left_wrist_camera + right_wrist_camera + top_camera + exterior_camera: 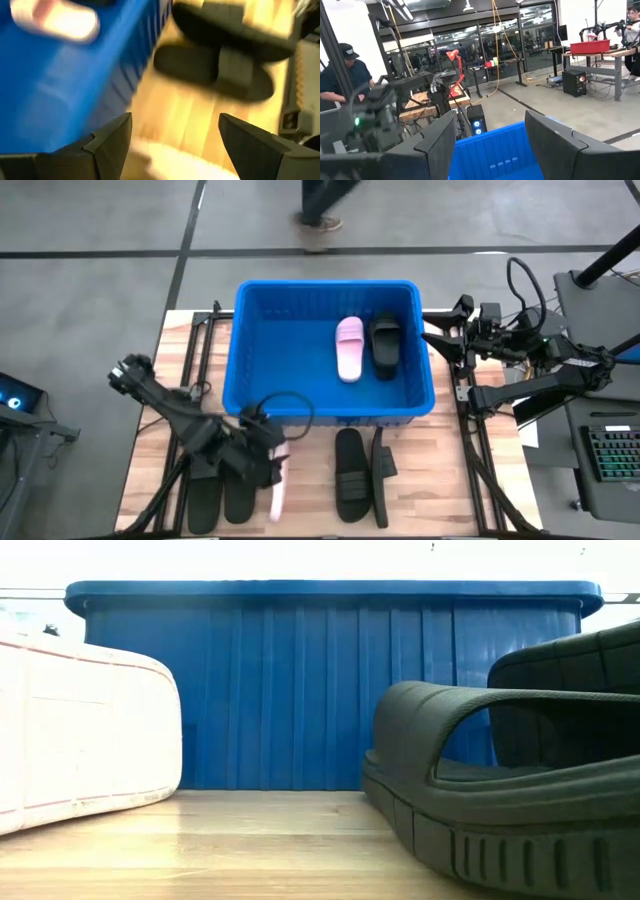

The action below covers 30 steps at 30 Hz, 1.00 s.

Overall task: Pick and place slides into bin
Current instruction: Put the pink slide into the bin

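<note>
The blue bin (331,352) sits at the far middle of the wooden table (450,480), and every other thing is best placed against it. Inside it, toward its right half, a pale pink slide (349,348) and a black slide (385,344) lie side by side, close together, both lengthwise. On the table just in front of the bin's near wall, below its right half, a black slide (350,475) lies flat with another black slide (381,478) tipped on its edge right beside it. In front of the bin's left corner lie two more black slides (222,498), partly covered by the left arm, and next to them a pale pink slide (279,485) stands on its edge. The left gripper (272,452) hovers close to the bin's near wall, over that pink slide's upper end; its wrist view shows the two dark fingers (107,142) spread apart with nothing between them, the pale slide (175,162) below and the bin wall (60,90) alongside. The right gripper (437,338) waits just outside the bin's right wall, its fingers (432,145) parted and empty, the bin's rim (500,145) showing between them. From table height, the ribbed near wall of the bin (330,680) fills the background behind the pale slide (80,730) and a black slide (500,790).
</note>
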Tool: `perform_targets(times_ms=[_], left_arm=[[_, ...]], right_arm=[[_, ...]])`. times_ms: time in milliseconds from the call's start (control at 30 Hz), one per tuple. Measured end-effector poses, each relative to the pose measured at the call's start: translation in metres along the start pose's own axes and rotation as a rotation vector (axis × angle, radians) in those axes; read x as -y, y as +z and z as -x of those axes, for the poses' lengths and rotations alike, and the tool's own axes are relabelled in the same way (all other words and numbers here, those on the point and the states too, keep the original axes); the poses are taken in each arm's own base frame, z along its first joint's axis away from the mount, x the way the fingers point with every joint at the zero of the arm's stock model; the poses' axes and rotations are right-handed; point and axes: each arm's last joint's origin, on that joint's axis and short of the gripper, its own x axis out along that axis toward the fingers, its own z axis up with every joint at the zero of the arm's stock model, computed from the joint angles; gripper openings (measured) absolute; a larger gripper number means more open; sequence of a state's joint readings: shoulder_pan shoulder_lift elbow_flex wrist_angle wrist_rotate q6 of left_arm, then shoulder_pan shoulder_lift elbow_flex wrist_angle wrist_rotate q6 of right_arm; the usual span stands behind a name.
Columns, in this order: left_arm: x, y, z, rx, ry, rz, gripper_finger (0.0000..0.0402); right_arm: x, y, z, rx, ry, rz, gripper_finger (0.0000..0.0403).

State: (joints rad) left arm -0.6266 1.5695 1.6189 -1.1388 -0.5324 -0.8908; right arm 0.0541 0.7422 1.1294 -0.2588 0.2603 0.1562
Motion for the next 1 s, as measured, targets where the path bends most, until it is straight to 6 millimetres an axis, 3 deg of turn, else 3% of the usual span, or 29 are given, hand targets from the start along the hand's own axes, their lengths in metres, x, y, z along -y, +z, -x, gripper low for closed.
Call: perform_targets(times_ms=[267, 467, 1000], left_arm=[[0.018, -0.066, -0.017, -0.103, 0.052, 0.125, 0.0280], [0.021, -0.099, -0.018, -0.160, 0.069, 0.166, 0.0280], [0.021, -0.133, -0.046, -0.178, 0.021, -0.009, 0.0280]], right_arm=[[0.000, 0.000, 0.000, -0.001, 0.003, 0.005, 0.0226], [0.000, 0.000, 0.000, 0.000, 0.002, 0.018, 0.0226], [0.000, 0.000, 0.000, 0.000, 0.002, 0.027, 0.0226]])
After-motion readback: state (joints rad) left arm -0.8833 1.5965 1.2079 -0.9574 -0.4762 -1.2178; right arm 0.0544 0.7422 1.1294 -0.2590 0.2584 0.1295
